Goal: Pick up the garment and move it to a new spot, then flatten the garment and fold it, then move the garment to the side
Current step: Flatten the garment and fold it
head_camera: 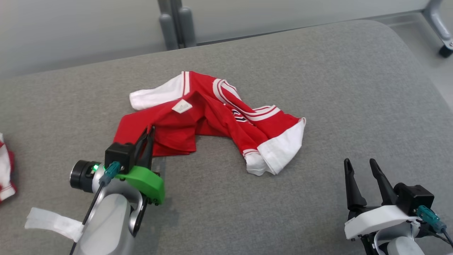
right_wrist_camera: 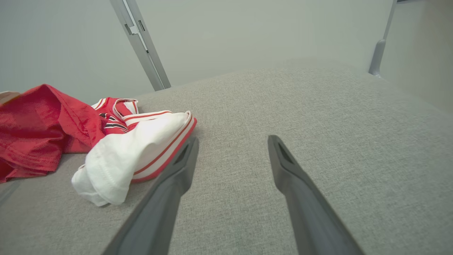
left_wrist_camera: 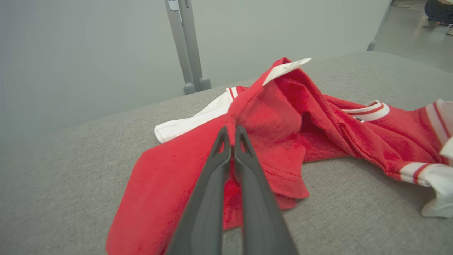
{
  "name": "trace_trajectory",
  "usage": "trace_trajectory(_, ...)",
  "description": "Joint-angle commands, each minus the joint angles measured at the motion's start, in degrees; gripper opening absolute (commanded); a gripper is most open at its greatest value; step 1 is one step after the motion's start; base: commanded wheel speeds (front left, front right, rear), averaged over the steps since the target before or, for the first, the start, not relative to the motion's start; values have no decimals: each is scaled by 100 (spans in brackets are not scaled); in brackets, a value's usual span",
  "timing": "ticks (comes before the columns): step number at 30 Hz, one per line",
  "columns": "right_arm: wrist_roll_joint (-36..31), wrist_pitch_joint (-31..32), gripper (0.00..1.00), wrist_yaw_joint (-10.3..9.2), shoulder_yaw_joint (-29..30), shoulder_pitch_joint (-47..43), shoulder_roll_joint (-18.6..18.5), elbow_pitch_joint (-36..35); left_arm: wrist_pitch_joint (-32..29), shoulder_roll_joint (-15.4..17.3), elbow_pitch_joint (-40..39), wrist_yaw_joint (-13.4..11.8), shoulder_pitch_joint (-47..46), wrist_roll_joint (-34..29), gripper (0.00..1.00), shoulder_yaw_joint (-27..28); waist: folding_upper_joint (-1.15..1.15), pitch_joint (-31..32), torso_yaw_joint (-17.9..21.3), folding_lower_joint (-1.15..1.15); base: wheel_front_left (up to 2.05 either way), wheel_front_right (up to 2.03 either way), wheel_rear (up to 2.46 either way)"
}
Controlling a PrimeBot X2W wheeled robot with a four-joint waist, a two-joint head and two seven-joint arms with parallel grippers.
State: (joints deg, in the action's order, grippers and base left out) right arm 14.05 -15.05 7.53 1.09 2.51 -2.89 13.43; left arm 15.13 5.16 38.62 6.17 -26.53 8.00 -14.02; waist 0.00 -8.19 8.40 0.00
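A crumpled red garment (head_camera: pixel 198 117) with white sleeves and striped trim lies in the middle of the grey table (head_camera: pixel 318 71). My left gripper (head_camera: pixel 150 132) is shut on a fold of the garment (left_wrist_camera: pixel 269 117) at its lower left edge; in the left wrist view the left gripper (left_wrist_camera: pixel 231 131) pinches red cloth that rises into a small ridge between the tips. My right gripper (head_camera: pixel 359 163) stands open over bare table at the lower right, clear of the cloth. In the right wrist view the right gripper (right_wrist_camera: pixel 231 145) has nothing between its fingers, and the garment's white sleeve (right_wrist_camera: pixel 127 152) lies to its left.
Another red and white cloth (head_camera: pixel 5 170) lies at the table's left edge. A white strip (head_camera: pixel 53 221) lies by my left forearm. Grey frame posts (head_camera: pixel 177 24) stand beyond the far edge, and a wheeled leg (head_camera: pixel 442 32) stands at the upper right.
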Motion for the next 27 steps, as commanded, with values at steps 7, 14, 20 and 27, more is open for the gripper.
trace_trajectory(7, 206, -20, 100, -8, -96, -145, -5, 41, 2, 443, -1021, -37, 830, -205, 0, 192, 0, 692, -1452, 0, 0, 0, 0)
trace_trajectory(14, 397, -20, 100, -8, -269, -131, -7, 158, 2, 1023, -1364, -157, 1446, -304, 0, 502, 0, 755, -1872, 0, 0, 0, 0)
trace_trajectory(20, 389, -20, 100, -8, -370, -202, -10, 266, 3, 1004, -782, -210, 2072, -119, 53, 655, 0, 738, -1776, 0, 0, 0, 0)
trace_trajectory(27, 70, -20, 100, -8, -525, 206, -7, 508, 2, 581, -471, -325, 2285, -37, 100, 699, 0, 653, -1745, 0, 0, 0, 0)
